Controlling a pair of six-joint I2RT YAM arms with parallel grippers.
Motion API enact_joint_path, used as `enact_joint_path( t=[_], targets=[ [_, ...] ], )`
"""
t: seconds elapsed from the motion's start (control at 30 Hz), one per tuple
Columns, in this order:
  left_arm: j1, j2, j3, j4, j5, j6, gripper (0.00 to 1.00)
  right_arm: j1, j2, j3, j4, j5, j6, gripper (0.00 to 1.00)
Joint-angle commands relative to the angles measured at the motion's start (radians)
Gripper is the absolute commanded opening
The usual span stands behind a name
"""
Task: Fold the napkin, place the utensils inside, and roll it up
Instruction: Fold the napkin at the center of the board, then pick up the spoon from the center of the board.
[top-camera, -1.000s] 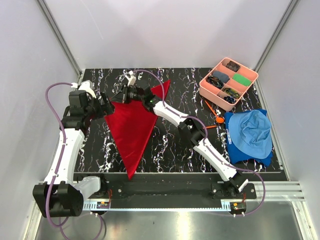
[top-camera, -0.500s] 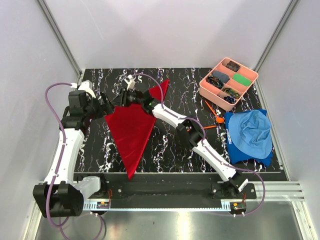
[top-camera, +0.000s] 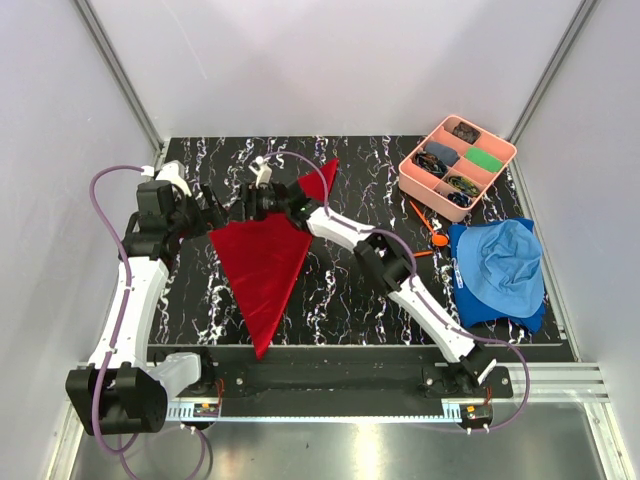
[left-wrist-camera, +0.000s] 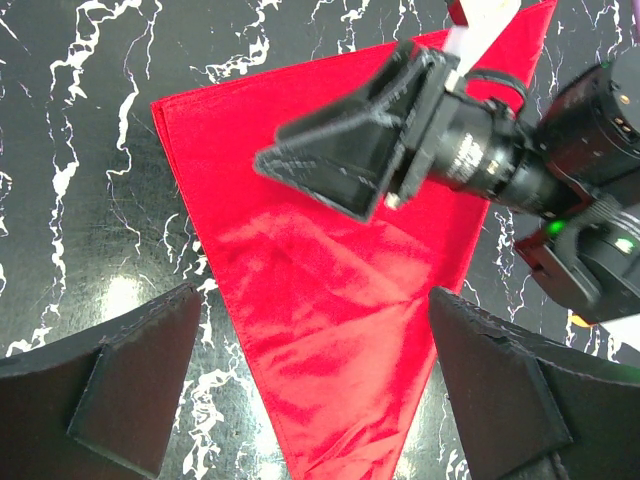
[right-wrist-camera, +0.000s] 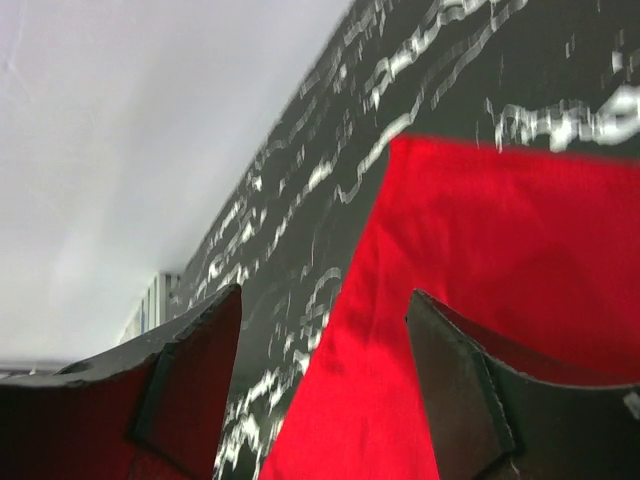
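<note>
Black, white-veined marble-patterned table bearing the bright red soft cloth napkin, which lies left of centre as a flat triangle, its long point toward the near edge and one corner peaking up at the far side. A blue cloth and a pink compartmented plastic tray lie close together to the right. The right gripper hovers over the napkin's far edge, fingers spread, holding nothing; the left gripper, likewise spread wide, hangs beside the left corner. The thin orange plastic utensils lie beside tray and blue cloth. The fold appears laid: the right gripper should lift straight up, so as not to drag the edge.
</note>
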Motion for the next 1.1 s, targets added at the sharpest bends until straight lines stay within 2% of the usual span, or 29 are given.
enact_joint_path(
  t=[0.0,0.07,0.1,0.2,0.3,0.4,0.53,0.6,0.8,0.9,1.07],
  targets=[
    [0.007,-0.020,0.015,0.055,0.031,0.012,0.99,-0.046,-0.289,-0.198,0.032,-0.025,-0.063,0.76],
    [0.007,-0.023,0.013,0.058,0.034,0.012,0.99,-0.071,-0.445,-0.399,0.042,-0.008,-0.100,0.75],
    [0.005,-0.023,0.012,0.058,0.038,0.013,0.99,-0.103,-0.508,-0.559,0.042,0.013,-0.117,0.75],
    [0.007,-0.017,0.008,0.063,0.052,0.010,0.99,-0.163,-0.757,-0.845,0.005,0.106,-0.177,0.75],
    [0.002,-0.015,0.001,0.069,0.067,0.012,0.99,-0.270,-0.953,-1.039,-0.144,0.205,-0.244,0.76],
    [-0.012,-0.020,-0.004,0.075,0.067,0.015,0.99,-0.380,-1.078,-1.134,-0.391,0.329,-0.385,0.78],
    [-0.044,-0.021,-0.010,0.078,0.061,0.019,0.99,-0.473,-1.135,-1.150,-0.602,0.556,-0.563,0.79],
    [-0.068,-0.018,-0.011,0.078,0.061,0.021,0.99,-0.512,-1.138,-1.154,-0.653,0.587,-0.603,0.78],
    [-0.075,-0.018,-0.011,0.078,0.060,0.022,0.99,-0.571,-1.077,-1.151,-0.682,0.648,-0.709,0.75],
    [-0.076,-0.021,-0.013,0.078,0.060,0.022,0.99,-0.586,-1.018,-1.136,-0.692,0.732,-0.735,0.74],
    [-0.076,-0.018,-0.010,0.080,0.066,0.022,0.99,-0.626,-0.954,-1.132,-0.686,0.745,-0.758,0.73]
  ],
)
